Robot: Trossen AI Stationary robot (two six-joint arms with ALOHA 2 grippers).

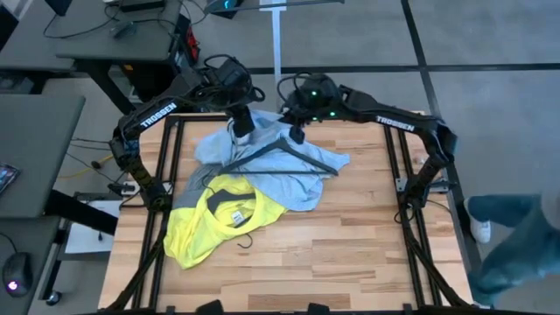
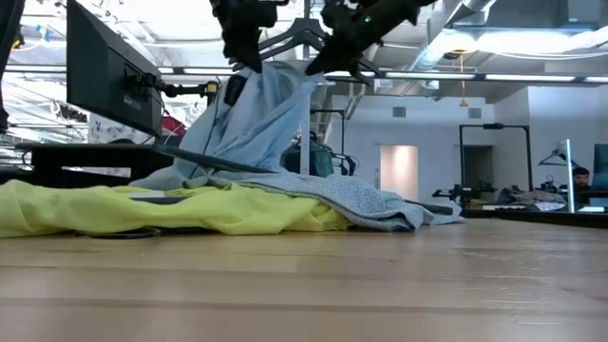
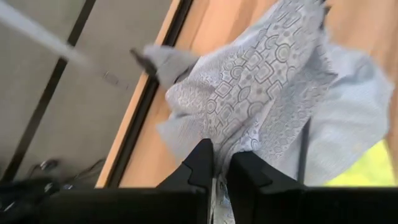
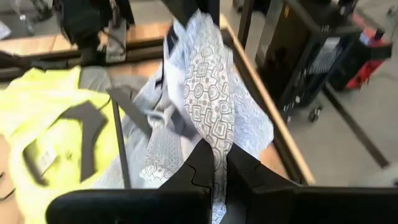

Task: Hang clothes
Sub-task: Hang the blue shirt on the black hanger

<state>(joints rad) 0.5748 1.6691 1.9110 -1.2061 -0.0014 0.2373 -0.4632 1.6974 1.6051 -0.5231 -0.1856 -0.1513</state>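
Seen from above: wooden table (image 1: 350,254) with a pile of clothes toward its far left. Pale light-blue shirt (image 1: 293,171) lifted at its far edge, draping down toward the table, with a black hanger (image 1: 289,157) lying across it, long axis running left to right. Left gripper (image 1: 242,125) pressed together on a fold of the light-blue shirt at the far left; fingers (image 3: 202,165) nearly touching, patterned fabric pinched between them. Right gripper (image 1: 297,134) just beside it to the right, also pinching the same shirt, fingers (image 4: 202,163) pressed together on the cloth. Both grippers above the hanger's far side, right one nearer its hook. Neon-yellow T-shirt (image 1: 219,219) flat on the near-left side, partly under the blue shirt; grey T-shirt (image 1: 188,194) peeking out beside it. "TROSSEN" printed in white on both arms. Small label inside the yellow collar, not readable.
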